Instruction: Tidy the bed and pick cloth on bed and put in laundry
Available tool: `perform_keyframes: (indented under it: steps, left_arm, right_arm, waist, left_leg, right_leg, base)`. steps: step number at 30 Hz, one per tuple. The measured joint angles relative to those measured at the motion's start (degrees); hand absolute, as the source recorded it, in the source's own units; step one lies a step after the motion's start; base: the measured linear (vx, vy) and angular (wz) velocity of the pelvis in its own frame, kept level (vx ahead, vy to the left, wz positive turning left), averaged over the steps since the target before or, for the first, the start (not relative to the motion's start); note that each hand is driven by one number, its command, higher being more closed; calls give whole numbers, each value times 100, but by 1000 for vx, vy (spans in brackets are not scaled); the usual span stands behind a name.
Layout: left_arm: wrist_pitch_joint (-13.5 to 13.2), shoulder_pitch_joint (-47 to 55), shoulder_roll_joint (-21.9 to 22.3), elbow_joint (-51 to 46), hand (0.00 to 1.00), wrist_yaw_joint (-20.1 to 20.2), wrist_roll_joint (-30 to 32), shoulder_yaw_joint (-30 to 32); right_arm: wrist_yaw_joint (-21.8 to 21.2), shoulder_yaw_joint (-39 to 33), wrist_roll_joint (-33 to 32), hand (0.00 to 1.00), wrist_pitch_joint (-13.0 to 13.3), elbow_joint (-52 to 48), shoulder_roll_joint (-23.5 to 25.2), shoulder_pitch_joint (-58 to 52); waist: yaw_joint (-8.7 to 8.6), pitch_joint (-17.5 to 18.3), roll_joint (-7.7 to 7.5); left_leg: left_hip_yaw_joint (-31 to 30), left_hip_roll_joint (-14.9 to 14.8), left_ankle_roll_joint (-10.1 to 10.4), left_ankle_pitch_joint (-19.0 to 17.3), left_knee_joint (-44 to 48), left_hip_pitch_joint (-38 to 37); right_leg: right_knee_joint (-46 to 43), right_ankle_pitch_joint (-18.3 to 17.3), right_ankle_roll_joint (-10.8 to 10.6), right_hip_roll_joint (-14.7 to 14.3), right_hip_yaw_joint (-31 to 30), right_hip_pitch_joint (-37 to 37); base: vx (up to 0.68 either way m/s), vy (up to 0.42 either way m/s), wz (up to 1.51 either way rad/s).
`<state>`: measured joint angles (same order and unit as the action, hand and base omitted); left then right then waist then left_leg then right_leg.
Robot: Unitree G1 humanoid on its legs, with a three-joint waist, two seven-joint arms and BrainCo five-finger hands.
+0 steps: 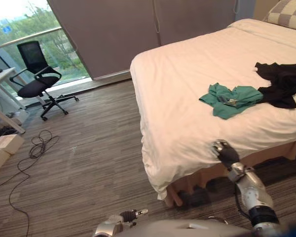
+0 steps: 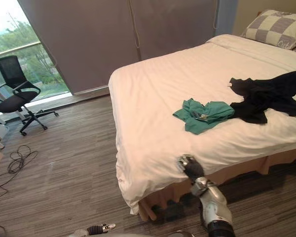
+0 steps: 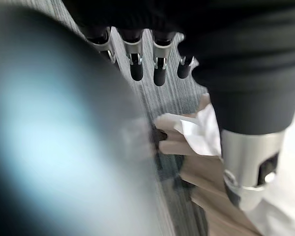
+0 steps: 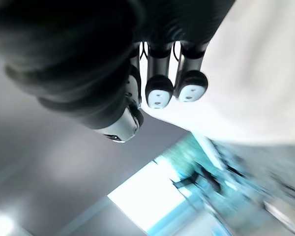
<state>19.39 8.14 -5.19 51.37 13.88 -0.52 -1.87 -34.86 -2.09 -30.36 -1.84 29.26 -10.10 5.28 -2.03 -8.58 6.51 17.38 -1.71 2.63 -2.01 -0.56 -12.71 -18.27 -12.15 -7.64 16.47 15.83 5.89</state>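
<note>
The bed (image 2: 153, 98) under its white duvet takes up the right of the scene, with striped floor (image 1: 89, 148) to its left. The left eye view takes in a black office chair (image 1: 37, 79) by the far window and the corner of a white surface (image 1: 2, 76) beside it. The right eye view shows most of the black cloth (image 2: 266, 96), spread at the bed's right, and the checked pillow (image 2: 274, 27) at the far right.

The teal cloth (image 2: 204, 116) lies crumpled just left of the black one, their edges touching. Both are well apart from either hand.

The right hand (image 1: 226, 153) is raised against the duvet's near hanging edge. Its wrist view shows its fingers (image 4: 159, 91) closed, with white duvet past them.

The left hand (image 1: 129, 216) hangs low at the near left. Its fingers (image 3: 160, 64) are loose and empty above the floor and the bed's near corner.
</note>
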Motion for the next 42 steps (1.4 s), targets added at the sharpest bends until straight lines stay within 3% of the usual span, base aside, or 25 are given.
perform_keyframes:
  steps: [3, 5, 7, 10, 15, 16, 18, 21, 27, 30, 35, 37, 40, 42]
  left_arm:
    - [-5, -45, -110, 179, 0, -3, 38, 28]
    - [-8, -330, -226, 169, 0, -42, 183, 28]
    - [-32, -636, -310, 168, 0, -73, 174, 21]
    - [-161, -1221, -460, 163, 0, -213, 105, 36]
    - [-271, -2949, -368, 178, 0, -607, -238, 397]
    - [-259, -3281, -202, 198, 0, -938, -251, 704]
    - [-250, -3523, -191, 215, 0, -1062, -340, 1169]
    - [-223, -3811, -182, 121, 0, -1301, -526, 1629]
    - [-136, -3868, -18, -356, 0, -1594, -745, 2058]
    - [-34, -3838, 8, -494, 0, -1767, -780, 2123]
    - [52, -3793, 7, -557, 0, -1927, -941, 2129]
    - [56, -3747, -13, -561, 0, -1930, -947, 2116]
    - [142, -3481, 7, -758, 0, -1925, -944, 1964]
    - [186, -3323, -5, -768, 0, -1920, -927, 1884]
  right_arm:
    - [343, 745, -19, 100, -23, -2, 304, 600]
    - [825, 1115, -104, 100, -12, -26, 553, 1149]
    - [1184, 1222, -114, 100, 56, -77, 674, 1693]
    - [1617, 1120, -405, 100, 358, -94, 715, 2625]
    - [1952, 127, -997, 100, 968, -294, 413, 4479]
    - [1864, 136, -1155, 100, 1094, -678, 262, 4741]
    - [1862, 234, -1385, 100, 1268, -1076, 303, 5021]
    - [1911, 221, -1849, 100, 1440, -1281, 286, 5230]
    - [1997, -228, -2358, 100, 1609, -1555, 257, 5296]
    - [2172, -543, -2383, 100, 1612, -1701, 151, 5243]
    - [2184, -1275, -2851, 100, 1641, -1726, -441, 4742]
    - [2454, -1705, -2978, 100, 1613, -1396, -591, 4369]
    - [2812, -2480, -3162, 100, 1375, -448, -698, 3526]
    - [2802, -2782, -3203, 100, 1292, -429, -698, 2798]
  waist:
    - [19, -104, -80]
    - [190, -399, -254]
    - [283, -689, -328]
    - [303, -1270, -358]
    - [320, -2354, -369]
    - [300, -2386, -395]
    - [291, -2382, -370]
    - [292, -2372, -358]
    - [301, -2368, -369]
    - [281, -2368, -378]
    - [232, -2363, -406]
    - [203, -2369, -476]
    - [201, -2361, -529]
    - [143, -2351, -557]
  left_leg:
    - [-118, 113, 71, 44, 27, 475]
    - [-124, 121, 66, 54, 292, 935]
    - [-121, 3, 52, 65, 704, 1534]
    - [-108, -247, 34, 89, 1440, 2599]
    - [-239, -745, -50, 59, 2795, 4986]
    - [-258, -806, -133, 28, 3130, 5584]
    - [-294, -968, -147, -94, 3707, 6209]
    - [-534, -1147, -105, -252, 4207, 6789]
    - [-413, -1195, -153, -209, 4097, 7211]
    - [-190, -1238, -239, -104, 3856, 7203]
    - [129, -1234, -418, -84, 3712, 7133]
    - [254, -1234, -477, -114, 3665, 6961]
    - [536, -1278, -560, -181, 3435, 6467]
    - [761, -1294, -604, -286, 3429, 6089]
  right_leg:
    - [-430, -11, 6, 185, -42, -615]
    - [-924, -183, 113, 335, -42, -1162]
    - [-1246, -252, 225, 351, -28, -1703]
    - [-1760, -314, 336, 331, -9, -2579]
    - [-2552, -358, 510, 151, -25, -4654]
    - [-2795, -380, 551, 142, -62, -5227]
    - [-3178, -379, 724, 126, -122, -5788]
    - [-3425, -448, 715, -44, -131, -6159]
    - [-3298, -400, 532, -154, -312, -6618]
    - [-2850, -120, 422, -261, -406, -6641]
    - [-2067, 575, 373, -364, -584, -6435]
    - [-1824, 746, 359, -377, -632, -6242]
    - [-1255, 938, 503, -476, -732, -5737]
    - [-1442, 862, 578, -497, -822, -5445]
  base:
    - [-157, -23, 18]
    - [-168, -113, 25]
    - [-198, -160, 31]
    - [-200, -151, 31]
    - [-161, -60, 14]
    - [-65, -17, 9]
    - [12, -18, -1]
    - [-8, -8, -3]
    - [-111, 54, 0]
    - [-80, 123, -23]
    - [-47, 164, -20]
    - [-2, 152, -21]
    - [47, 138, -43]
    - [76, 92, -43]
